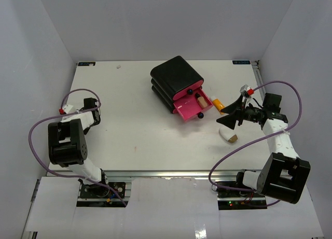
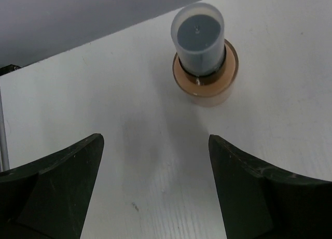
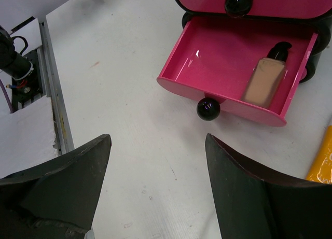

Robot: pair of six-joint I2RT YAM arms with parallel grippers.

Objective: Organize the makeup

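Left gripper [image 2: 155, 145]: spread wide and holding nothing. You see it low over the table.
Upright bottle [image 2: 204, 57]: tan body, dark cap under a clear cover. It stands on the table just ahead of the left gripper, nearer the right-hand finger in the wrist view, and touches neither finger.
Right gripper [image 3: 158, 145]: spread wide and holding nothing. It faces the open drawer from close by.
Lying bottle [image 3: 264, 81]: tan, flat-sided, dark cap. It lies inside the drawer with its cap toward the box.
Orange tube [image 1: 217, 102]: orange with a white cap. It lies on the table just beside the drawer, between the drawer and the right gripper.
White tube [image 1: 228, 135]: white oval with a tan end. It lies on the table near the right gripper, on the side toward the arm bases, apart from the drawer.
Drawer [image 3: 228, 101]: pink with a black ball knob [image 3: 208, 109], pulled out below a shut pink drawer.
Box [image 1: 174, 75]: black, at the far middle of the table.
Table [image 1: 129, 130]: white and flat, with a metal rail [image 1: 171, 172] along its near edge.
Walls [image 1: 155, 21]: plain and pale, on three sides.
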